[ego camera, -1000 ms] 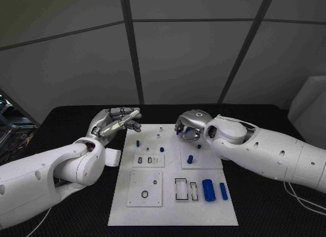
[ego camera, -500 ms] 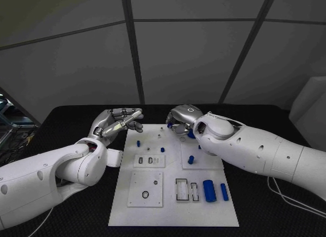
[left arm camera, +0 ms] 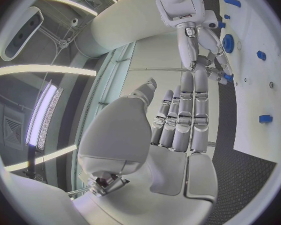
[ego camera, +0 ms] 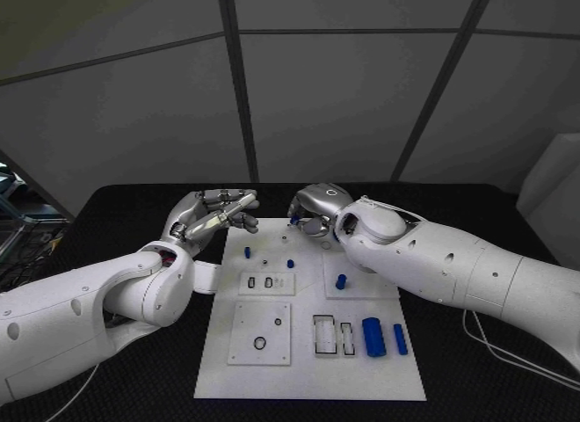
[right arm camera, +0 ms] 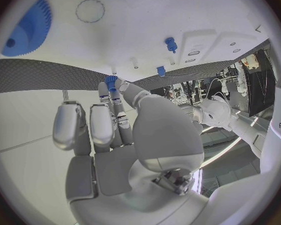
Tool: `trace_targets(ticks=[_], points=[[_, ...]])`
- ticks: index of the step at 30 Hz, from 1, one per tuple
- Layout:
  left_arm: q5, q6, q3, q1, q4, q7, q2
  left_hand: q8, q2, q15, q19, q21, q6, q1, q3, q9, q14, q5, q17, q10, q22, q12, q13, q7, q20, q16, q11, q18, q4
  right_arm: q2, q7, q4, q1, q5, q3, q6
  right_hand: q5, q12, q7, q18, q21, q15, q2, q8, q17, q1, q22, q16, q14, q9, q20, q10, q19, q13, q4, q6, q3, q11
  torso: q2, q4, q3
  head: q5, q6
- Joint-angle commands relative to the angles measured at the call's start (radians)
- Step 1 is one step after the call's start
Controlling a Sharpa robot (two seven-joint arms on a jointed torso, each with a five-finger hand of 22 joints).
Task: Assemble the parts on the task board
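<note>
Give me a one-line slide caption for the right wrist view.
Right robot hand pinches a small blue part at its fingertips above the white task board, near a blue gear.

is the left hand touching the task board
Apart. The head view shows the left hand raised beside the task board, with its lower fingertips overlapping the board's far left corner in the view.

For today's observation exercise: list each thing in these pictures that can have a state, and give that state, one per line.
Left hand: partly open, raised beside the board's far left corner.
Right hand: pinching a small blue part at its fingertips.
Task board: flat on the table.
Two blue cylinders: lying side by side.
Blue gear: lying flat on the board.
</note>
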Motion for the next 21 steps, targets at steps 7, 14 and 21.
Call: trace_targets(ticks=[7, 14, 21], points=[[0.002, 0.013, 0.002, 0.003, 0.004, 0.000, 0.002, -0.006, 0.003, 0.006, -0.008, 0.005, -0.006, -0.011, -0.006, 0.000, -0.004, -0.005, 0.001, -0.006, 0.001, -0.003, 0.001, 0.003, 0.001, -0.005, 0.004, -0.007, 0.002, 0.021, 0.022, -0.023, 0.003, 0.009, 0.000, 0.018, 0.005, -0.004, 0.002, -0.005, 0.004, 0.006, -0.005, -0.002, 0.001, -0.006, 0.001, 0.005, 0.029, -0.001, 0.000, 0.001, 0.004, 0.001, 0.008, 0.001, 0.001, 0.000, 0.000, 0.0002, 0.0004, 0.001, -0.006], [0.002, 0.016, 0.002, 0.004, 0.006, 0.000, 0.001, -0.006, 0.004, 0.006, -0.009, 0.005, -0.006, -0.010, -0.005, 0.000, -0.004, -0.004, 0.002, -0.006, 0.002, -0.004, 0.001, 0.002, 0.001, -0.006, 0.004, -0.007, 0.001, 0.036, 0.022, -0.044, 0.003, 0.009, 0.000, 0.036, 0.005, -0.005, 0.002, -0.005, 0.004, 0.006, -0.005, -0.002, 0.000, -0.007, 0.001, 0.005, 0.029, -0.001, 0.000, 0.001, 0.004, 0.001, 0.008, 0.001, 0.001, 0.000, -0.001, -0.0003, 0.0010, 0.003, -0.008], [0.002, 0.017, 0.002, 0.005, 0.007, -0.001, 0.001, -0.006, 0.005, 0.006, -0.010, 0.005, -0.006, -0.009, -0.005, 0.000, -0.005, -0.004, 0.003, -0.006, 0.002, -0.004, 0.001, 0.003, 0.001, -0.007, 0.004, -0.007, -0.001, 0.050, 0.022, -0.074, 0.003, 0.009, 0.000, 0.050, 0.005, -0.008, 0.003, -0.005, 0.004, 0.006, -0.006, -0.005, 0.000, -0.009, 0.001, 0.006, 0.028, -0.001, 0.001, -0.002, 0.002, 0.001, 0.010, -0.001, 0.001, 0.001, 0.000, -0.0003, 0.0002, 0.004, -0.008]])
